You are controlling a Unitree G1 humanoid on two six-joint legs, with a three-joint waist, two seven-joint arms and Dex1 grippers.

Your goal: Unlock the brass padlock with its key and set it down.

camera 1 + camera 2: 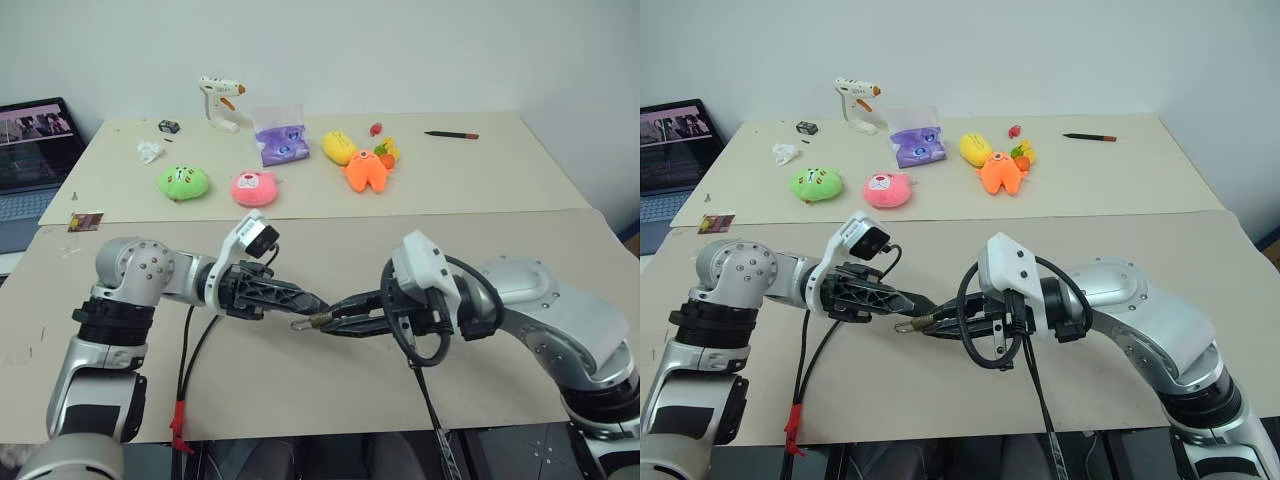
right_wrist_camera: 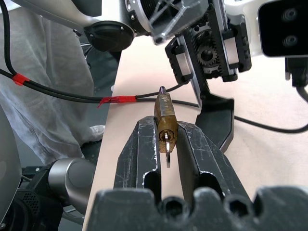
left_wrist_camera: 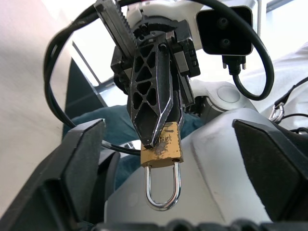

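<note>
right end effector [image 2: 166, 144] clamped on the padlock [image 2: 165, 120], fingers pressed on both flat sides of the brass body. key [image 2: 167, 155] sits in the keyway at the padlock's base, its bow hanging back between the fingers toward the wrist. shackle [image 3: 163, 185] points away from the right wrist, toward the left arm; in the left wrist view both legs look seated in the body, so judged not yet unlocked.

left end effector [image 3: 168, 144] spread wide, fingers [image 3: 84, 163] standing either side of the shackle, touching nothing. the two end effectors meet tip to tip above the bare near table [image 1: 330, 400], padlock held in the air between them.

further out: plush toys [image 1: 255, 187], a glue gun [image 1: 220, 102] and a pen [image 1: 450, 134] on the far table, well apart from the work.

risks from here:
- key bow is tucked between the right fingers; the left may not get a grip on it to turn it.
- if the left closes on the shackle and pulls before the key turns, the body could slip in the right grip or twist out.
- key is only seated, not held; a tilt or jolt could let it drop out onto the table.
- the padlock is small, so the fingertips could collide.
</note>
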